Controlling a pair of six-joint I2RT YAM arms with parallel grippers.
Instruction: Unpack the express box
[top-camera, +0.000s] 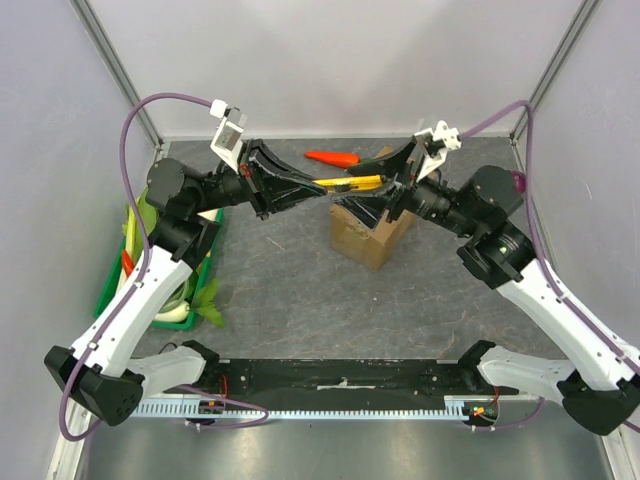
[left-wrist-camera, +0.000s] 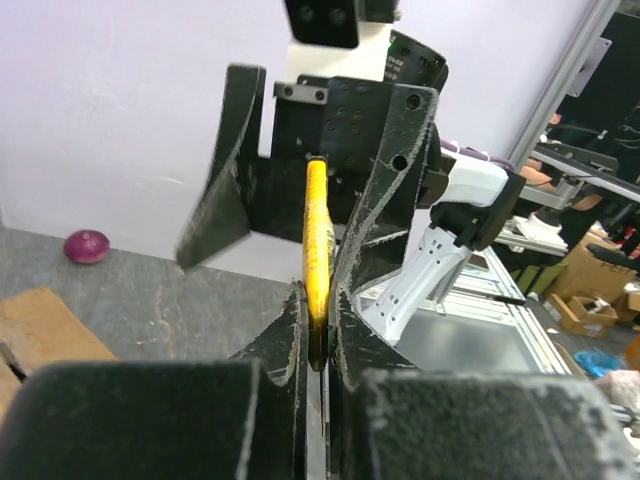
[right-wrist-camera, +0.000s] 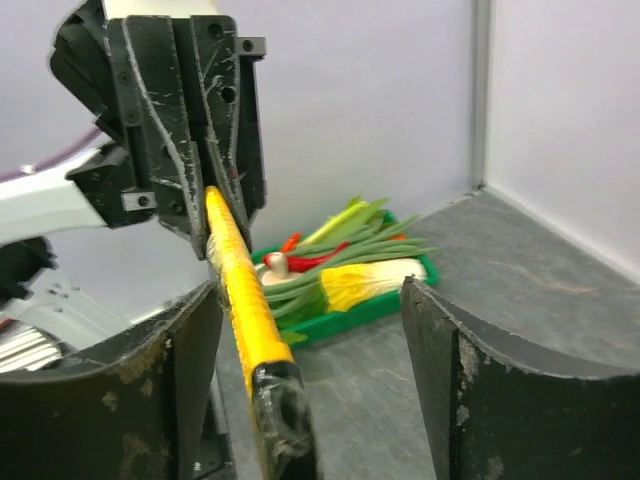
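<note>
I note the left gripper clamped on the yellow-handled tool above the express box, right of centre, while the right gripper stands apart, jaws either side of it.

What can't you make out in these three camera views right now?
Inside of the express box: top view, the two arms and the yellow tool cover its opening, so its contents cannot be told.
The tool's held end: both wrist views, clamped out of sight inside the left gripper.
Green tray: top view, the left arm hides much of it.
</note>
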